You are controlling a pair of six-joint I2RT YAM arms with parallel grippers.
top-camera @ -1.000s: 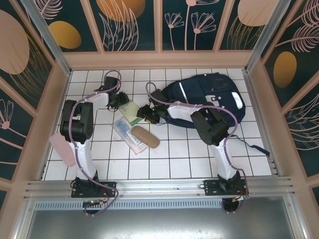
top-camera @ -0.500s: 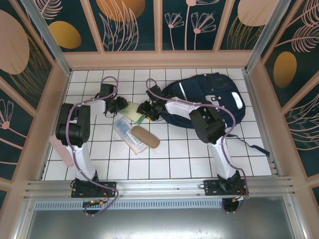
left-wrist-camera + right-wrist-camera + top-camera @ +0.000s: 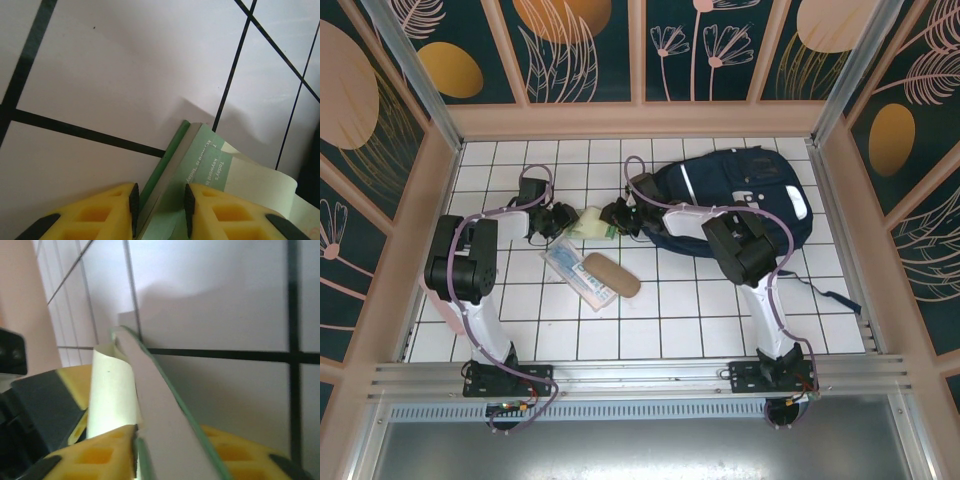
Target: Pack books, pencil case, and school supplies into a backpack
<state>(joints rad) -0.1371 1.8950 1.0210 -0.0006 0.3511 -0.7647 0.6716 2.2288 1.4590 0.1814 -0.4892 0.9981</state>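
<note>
The pale green book (image 3: pixel 588 222) stands tilted on the tiles, held from both sides. My left gripper (image 3: pixel 560 218) is shut on its left end. In the left wrist view the book (image 3: pixel 200 165) sits between the yellow fingers of that gripper (image 3: pixel 160 200). My right gripper (image 3: pixel 616 213) is shut on the other end, and the book edge (image 3: pixel 150 385) runs up between the jaws of that gripper (image 3: pixel 170 440). The navy backpack (image 3: pixel 740 195) lies just right of the right gripper. The clear packet with blue print (image 3: pixel 572 265) lies nearer the front, and a brown pencil case (image 3: pixel 610 275) rests on it.
A pink flat object (image 3: pixel 445 300) lies by the left arm near the left wall. A dark backpack strap (image 3: pixel 825 295) trails over the tiles at the right. Wooden walls close in the tiled floor at the back and on both sides.
The green book has come up from lying flat to tilted between both grippers. My right gripper moved back and toward the book, and my left gripper shifted slightly forward onto it.
</note>
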